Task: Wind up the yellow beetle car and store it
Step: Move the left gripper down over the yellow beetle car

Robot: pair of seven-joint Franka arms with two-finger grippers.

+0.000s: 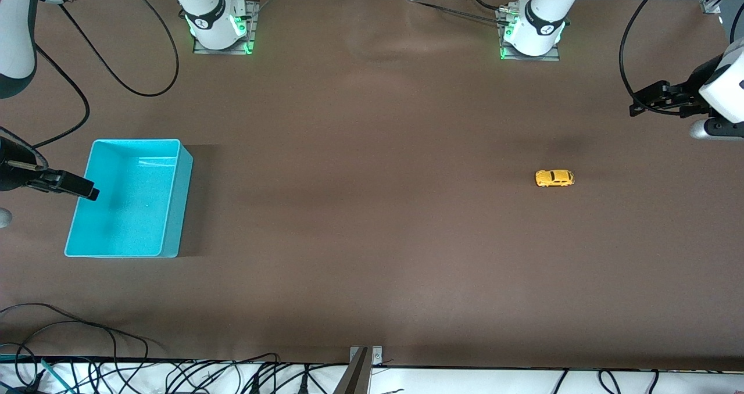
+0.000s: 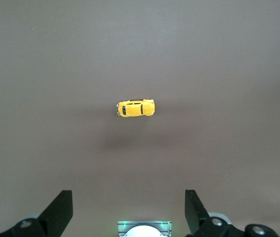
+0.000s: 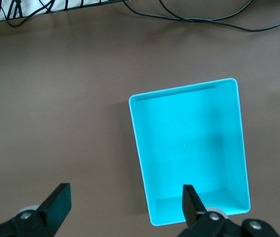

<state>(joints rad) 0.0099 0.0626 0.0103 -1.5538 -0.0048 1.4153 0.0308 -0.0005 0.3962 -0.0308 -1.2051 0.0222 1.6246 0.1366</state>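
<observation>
The yellow beetle car (image 1: 554,178) stands on the brown table toward the left arm's end, on its wheels. It also shows in the left wrist view (image 2: 136,108). My left gripper (image 1: 636,104) hangs open and empty in the air, off to the side of the car toward the table's end; its jaws (image 2: 129,207) stand wide apart. The cyan bin (image 1: 183,202) sits empty toward the right arm's end. My right gripper (image 1: 90,190) is open and empty over the bin's outer rim; in the right wrist view (image 3: 125,207) one finger overlaps the bin (image 3: 191,148).
Both arm bases (image 1: 218,22) (image 1: 532,28) stand along the table's edge farthest from the front camera. Black cables (image 1: 116,63) loop near the right arm's base, and more cables (image 1: 87,347) lie by the near edge. A metal bracket (image 1: 363,365) sticks up at the near edge.
</observation>
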